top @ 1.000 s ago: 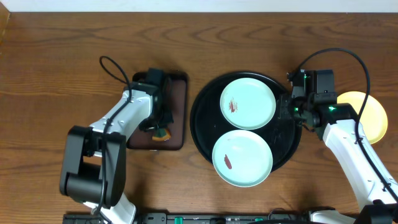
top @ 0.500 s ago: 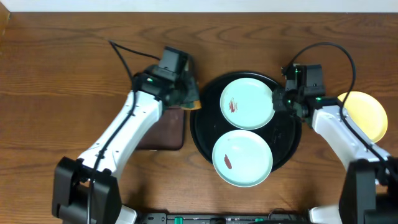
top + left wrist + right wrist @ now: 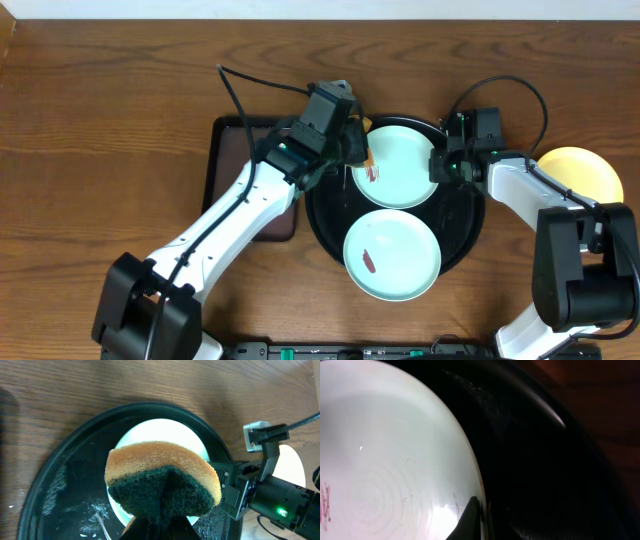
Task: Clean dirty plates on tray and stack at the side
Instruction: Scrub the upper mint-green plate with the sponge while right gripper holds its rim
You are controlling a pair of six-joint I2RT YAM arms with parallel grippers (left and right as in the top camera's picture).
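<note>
The black round tray (image 3: 460, 235) holds two mint plates. The far plate (image 3: 405, 165) has a reddish smear near its left side, and the near plate (image 3: 395, 250) has a smear at its lower left. A pale yellow plate (image 3: 585, 185) lies on the wood at the right. My left gripper (image 3: 352, 150) is shut on a yellow and dark-green sponge (image 3: 162, 477) well above the far plate's left part (image 3: 160, 430). My right gripper (image 3: 442, 165) pinches that plate's right rim (image 3: 385, 450), with one finger (image 3: 479, 520) over the edge.
A dark-brown rectangular tray (image 3: 235, 180) lies left of the black tray, partly under my left arm. Water drops sit on the black tray floor (image 3: 65, 485). The right arm's body (image 3: 270, 495) shows close to the sponge in the left wrist view.
My left arm has swung right from the brown tray, carrying the sponge to above the far mint plate. My right gripper has moved down onto that plate's right rim.
</note>
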